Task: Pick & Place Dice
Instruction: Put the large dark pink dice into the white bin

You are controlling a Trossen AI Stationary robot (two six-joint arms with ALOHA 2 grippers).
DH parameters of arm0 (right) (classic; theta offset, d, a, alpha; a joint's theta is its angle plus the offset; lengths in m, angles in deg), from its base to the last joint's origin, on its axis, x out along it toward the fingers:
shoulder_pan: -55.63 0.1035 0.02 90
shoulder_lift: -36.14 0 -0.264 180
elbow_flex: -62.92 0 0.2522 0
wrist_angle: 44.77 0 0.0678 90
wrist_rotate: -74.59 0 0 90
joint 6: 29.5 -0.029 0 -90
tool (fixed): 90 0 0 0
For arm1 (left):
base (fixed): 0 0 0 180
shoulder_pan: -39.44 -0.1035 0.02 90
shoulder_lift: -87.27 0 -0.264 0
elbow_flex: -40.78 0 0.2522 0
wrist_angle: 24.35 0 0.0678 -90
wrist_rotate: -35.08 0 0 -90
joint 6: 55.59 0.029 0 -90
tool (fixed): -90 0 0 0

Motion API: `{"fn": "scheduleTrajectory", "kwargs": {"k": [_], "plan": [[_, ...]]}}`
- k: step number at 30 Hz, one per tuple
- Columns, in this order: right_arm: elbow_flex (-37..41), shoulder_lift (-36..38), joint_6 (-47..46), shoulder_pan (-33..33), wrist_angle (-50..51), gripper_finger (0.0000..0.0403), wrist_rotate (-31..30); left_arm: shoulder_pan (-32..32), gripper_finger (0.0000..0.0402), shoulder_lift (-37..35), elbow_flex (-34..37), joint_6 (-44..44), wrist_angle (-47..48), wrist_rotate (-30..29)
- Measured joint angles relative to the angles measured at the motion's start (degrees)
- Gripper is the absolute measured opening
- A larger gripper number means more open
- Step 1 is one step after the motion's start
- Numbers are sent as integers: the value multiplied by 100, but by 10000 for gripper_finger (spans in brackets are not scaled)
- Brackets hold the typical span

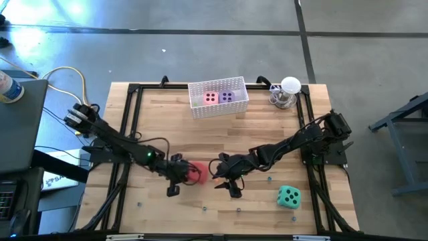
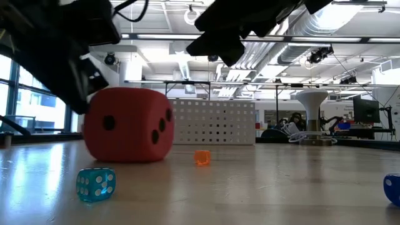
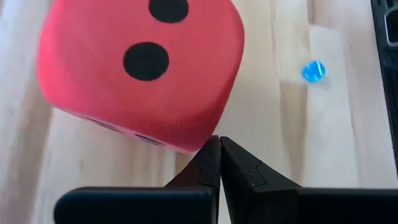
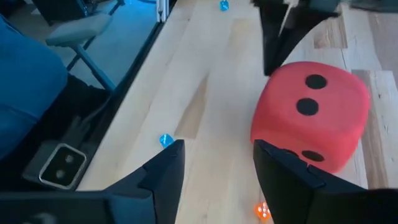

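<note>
The red die [image 1: 195, 173] with dark pips rests on the wooden table, near the front and left of the middle. My left gripper [image 3: 219, 142] is shut, with its tips right at the die's left side. My right gripper [image 4: 214, 165] hangs open above the table just right of the die [image 4: 311, 112], with nothing between its fingers. A teal-green die [image 1: 289, 197] sits at the front right. A pink die [image 1: 211, 98] and a purple die [image 1: 228, 96] lie in the white basket [image 1: 200, 107] at the far edge. My left gripper's shut fingertips [image 3: 211, 155] come slanting down from the table's left, at the red die's lower edge [image 3: 198, 147]. Whether they touch it I cannot tell. The die sits on the table.
Small clear dice lie scattered on the table: a blue one [image 2: 95, 184] near the front, an orange one [image 2: 201, 157] and another blue one [image 2: 392, 187] at the right. A white stand [image 1: 289, 92] is at the far right corner. A black frame [image 1: 134, 90] edges the table.
</note>
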Motion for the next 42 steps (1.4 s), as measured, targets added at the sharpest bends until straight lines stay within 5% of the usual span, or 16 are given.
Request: {"fn": "scheduleTrajectory", "kwargs": {"k": [11,17,23,26,32,42], "plan": [[-2,31,267,0,674,12,4,-736,1,0,0,507,-435,-244],[-2,31,-90,28,1293,3,33,-820,1,31,0,298,-158,-297],[-2,4,-155,-77,1295,3,-439,-778,1,31,0,-57,950,-2091],[-2,4,-274,-129,1285,3,-277,-879,1,46,2,192,988,-2518],[-2,2,-329,-161,1166,3,133,-1212,1,225,4,1409,425,-1972],[0,-403,-202,-349,865,3,157,-1506,1,775,2,1740,-435,-1218]]}}
